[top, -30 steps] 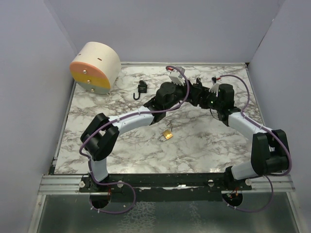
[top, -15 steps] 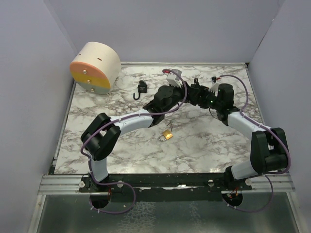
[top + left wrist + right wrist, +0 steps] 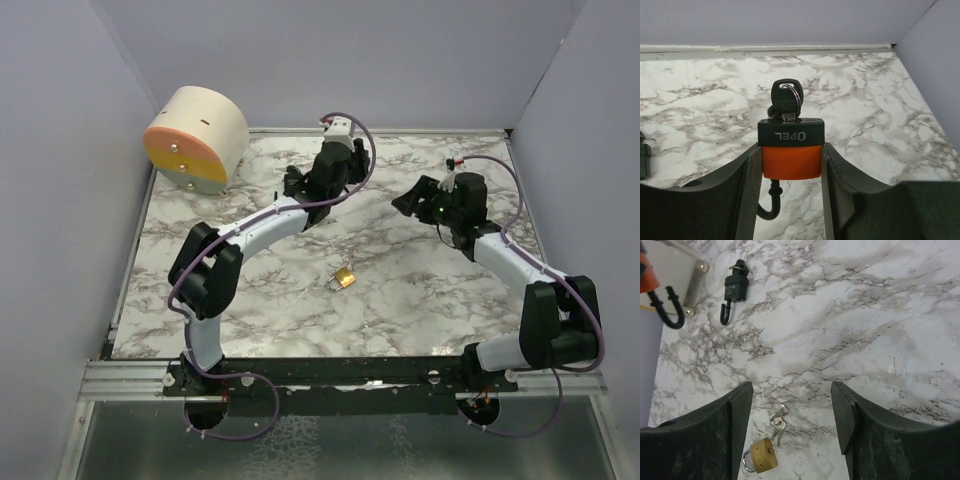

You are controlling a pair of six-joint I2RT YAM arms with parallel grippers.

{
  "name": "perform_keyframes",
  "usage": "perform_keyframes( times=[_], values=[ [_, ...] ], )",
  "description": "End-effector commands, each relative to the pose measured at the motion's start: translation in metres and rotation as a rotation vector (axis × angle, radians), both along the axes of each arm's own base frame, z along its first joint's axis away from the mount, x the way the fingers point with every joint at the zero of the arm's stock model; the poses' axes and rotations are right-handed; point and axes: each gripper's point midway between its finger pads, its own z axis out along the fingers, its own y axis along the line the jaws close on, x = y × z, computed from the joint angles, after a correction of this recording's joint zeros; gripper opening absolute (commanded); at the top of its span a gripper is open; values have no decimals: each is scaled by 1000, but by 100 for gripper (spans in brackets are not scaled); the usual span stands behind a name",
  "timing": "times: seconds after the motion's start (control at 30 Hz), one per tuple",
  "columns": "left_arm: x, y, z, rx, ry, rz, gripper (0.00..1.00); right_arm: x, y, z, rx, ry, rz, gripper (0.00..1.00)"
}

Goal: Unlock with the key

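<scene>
My left gripper [image 3: 791, 152] clamped on orange-and-black padlock [image 3: 791, 136], held above marble surface [image 3: 865, 115]. Key [image 3: 786, 99] sits in its keyhole; shackle [image 3: 768, 210] hangs as open hook. My right gripper [image 3: 792, 390] fingers apart, holding nothing, away from brass padlock [image 3: 762, 455] lying on surface.

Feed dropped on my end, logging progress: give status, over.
Left claw shut on orange-and-black padlock, black-headed key seated, shackle hanging open. Right claw open, empty, above marble table. Brass padlock, small black padlock loose there, not obstructing.
</scene>
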Motion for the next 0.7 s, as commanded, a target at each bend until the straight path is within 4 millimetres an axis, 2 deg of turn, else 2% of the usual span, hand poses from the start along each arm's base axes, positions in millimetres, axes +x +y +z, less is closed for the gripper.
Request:
perform_keyframes(
  times=[0.0, 0.1, 0.27, 0.5, 0.67],
  values=[
    [27, 19, -29, 211, 60, 97, 0, 5, -10, 34, -32, -92, -37, 64],
    [40, 19, -53, 268, 101, 112, 0, 2, -10, 42, -32, -110, -31, 64],
    [59, 15, -79, 279, 165, 133, 0, -2, -12, 55, -33, -135, -35, 64],
    [76, 4, -112, 243, 221, 141, 0, -5, -16, 67, -36, -161, -45, 64],
    [86, -3, -129, 227, 234, 147, 0, -6, -17, 69, -34, -167, -44, 64]
  ],
)
